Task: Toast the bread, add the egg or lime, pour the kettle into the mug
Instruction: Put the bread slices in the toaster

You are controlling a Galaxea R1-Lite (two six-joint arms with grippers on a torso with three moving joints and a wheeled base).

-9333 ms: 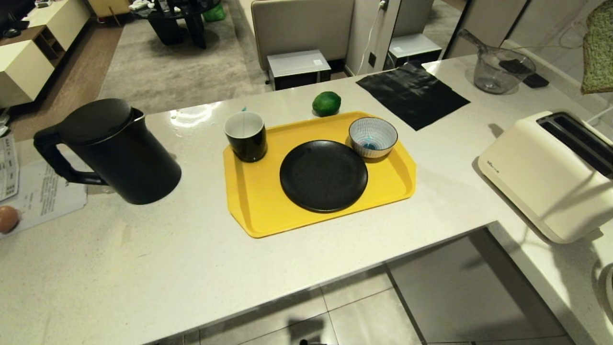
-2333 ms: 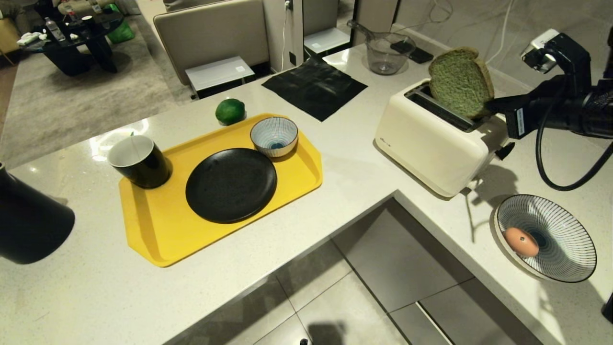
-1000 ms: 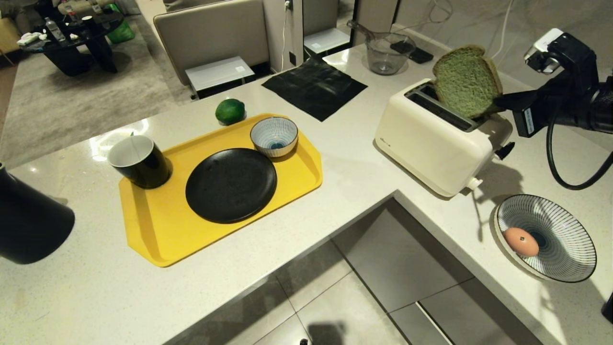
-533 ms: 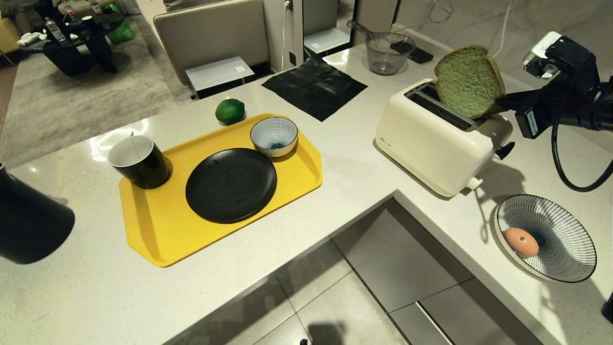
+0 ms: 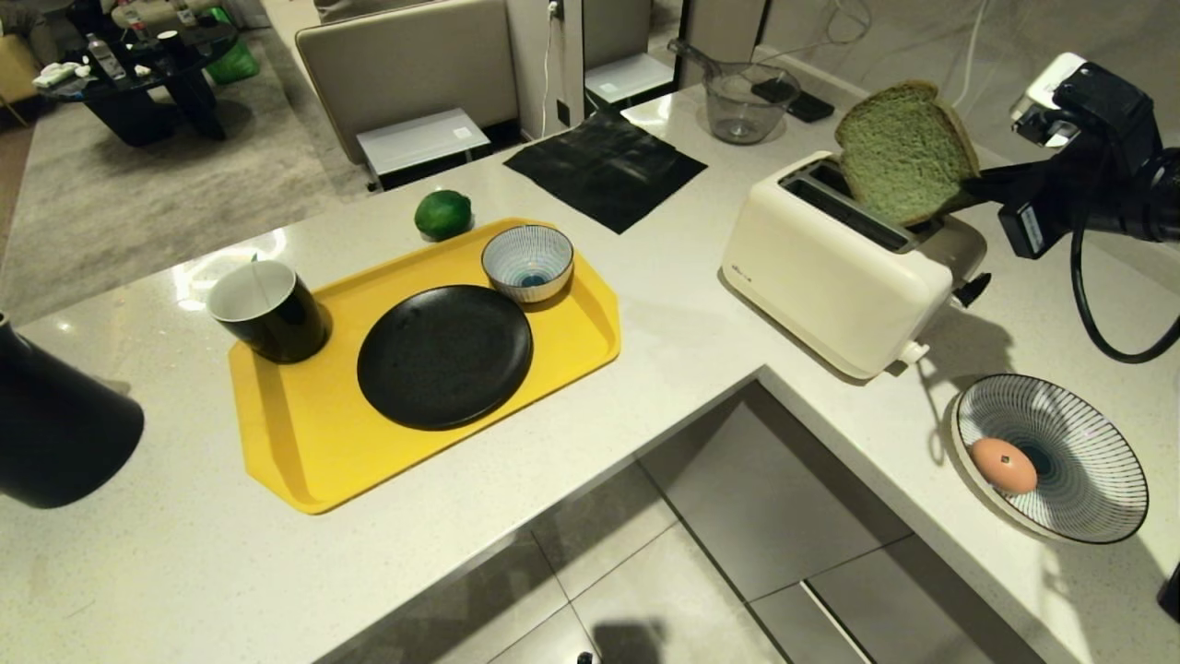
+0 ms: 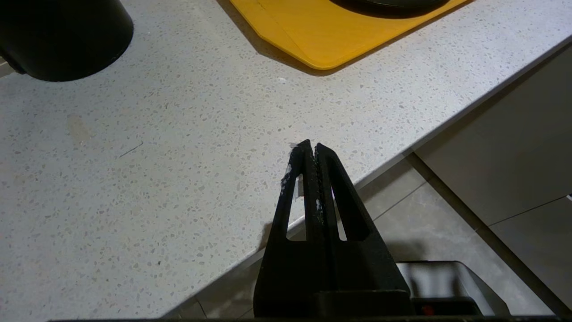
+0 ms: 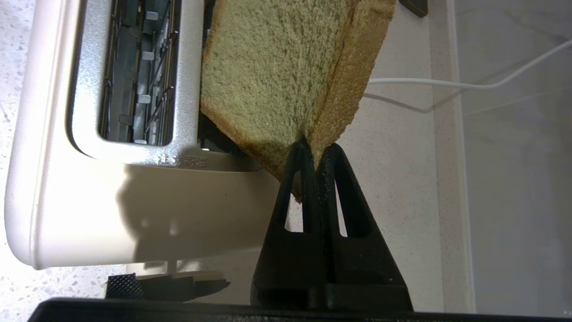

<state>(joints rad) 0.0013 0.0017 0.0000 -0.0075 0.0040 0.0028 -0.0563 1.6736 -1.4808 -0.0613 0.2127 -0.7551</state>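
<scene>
My right gripper [image 5: 968, 192] [image 7: 315, 150] is shut on one corner of the bread [image 5: 899, 152] [image 7: 277, 67], a pale green slice with a brown crust. The slice hangs tilted over the cream toaster [image 5: 830, 267] [image 7: 67, 179], its lower edge at the slot nearer the gripper. The lime [image 5: 442, 212] lies behind the yellow tray [image 5: 295, 433]. On the tray's left corner stands the black mug [image 5: 267, 309]. The pink egg [image 5: 1003, 464] rests in a wide striped bowl [image 5: 1097, 480]. The black kettle [image 5: 55, 433] [image 6: 58, 36] stands at the far left. My left gripper [image 6: 311, 147] hangs shut and empty over the counter's front edge.
A black plate [image 5: 444, 355] and a small striped bowl [image 5: 527, 263] sit on the tray. Behind lie a black mat [image 5: 604, 166] and a glass jug [image 5: 737, 106]. The toaster's lever [image 5: 968, 290] sticks out on its right end. The counter turns an inner corner [image 5: 761, 373].
The right wrist has rolled a little and the bread has tipped slightly to the right over the toaster. Much earlier, the whole view swung to the right.
</scene>
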